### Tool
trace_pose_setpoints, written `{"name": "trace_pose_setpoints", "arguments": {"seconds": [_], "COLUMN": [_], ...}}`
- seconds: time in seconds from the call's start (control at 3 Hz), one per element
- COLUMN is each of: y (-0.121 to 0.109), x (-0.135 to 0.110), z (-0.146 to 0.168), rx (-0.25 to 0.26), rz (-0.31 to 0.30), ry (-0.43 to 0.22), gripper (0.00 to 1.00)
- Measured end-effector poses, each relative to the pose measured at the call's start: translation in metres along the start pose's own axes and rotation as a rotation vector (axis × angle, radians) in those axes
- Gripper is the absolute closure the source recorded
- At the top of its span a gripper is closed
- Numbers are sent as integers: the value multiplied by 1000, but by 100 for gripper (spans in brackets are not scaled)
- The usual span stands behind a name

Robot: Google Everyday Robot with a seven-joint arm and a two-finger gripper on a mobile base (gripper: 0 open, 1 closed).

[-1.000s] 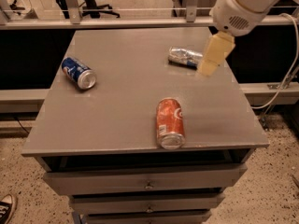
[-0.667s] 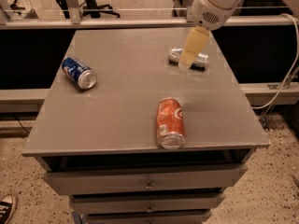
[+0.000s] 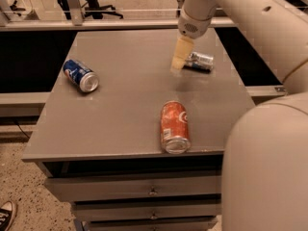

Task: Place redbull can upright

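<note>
Camera view: the tool (image 3: 178,64) is hanging low over the desk (image 3: 125,100), just off the left end of the redbull can (image 3: 199,61), near it but apparently not touching. A second ago it was sitting off the can's right side. Then it was passing directly over the can, and now it is dropping in on the opposite side, so the arm (image 3: 226,4) is sweeping leftward across the target rather than settling on it. The redbull can is lying on its side toward the back right of the desk, in the same spot, not lifted or turned. Whether the tool is apart or together, I cannot tell. The blue can (image 3: 81,75) at left and the orange can (image 3: 174,126) near the front edge are lying on their sides, unmoved. My reading is that the approach is still being lined up, with no grasp made and uprighting not yet begun.
</note>
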State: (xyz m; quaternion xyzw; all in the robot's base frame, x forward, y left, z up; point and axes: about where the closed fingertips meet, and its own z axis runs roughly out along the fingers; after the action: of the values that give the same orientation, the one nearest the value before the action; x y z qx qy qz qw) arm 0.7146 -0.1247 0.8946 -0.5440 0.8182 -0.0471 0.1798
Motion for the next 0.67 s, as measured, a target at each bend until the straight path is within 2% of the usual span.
{"name": "trace_pose_setpoints", "arguments": {"seconds": [0.33,0.67], "y": [-14,-17], "x": [10,15], "z": [29,46], "rx": [-35,-68], "rz": [56,87], "ry": [46,66], "gripper": [0,15]}}
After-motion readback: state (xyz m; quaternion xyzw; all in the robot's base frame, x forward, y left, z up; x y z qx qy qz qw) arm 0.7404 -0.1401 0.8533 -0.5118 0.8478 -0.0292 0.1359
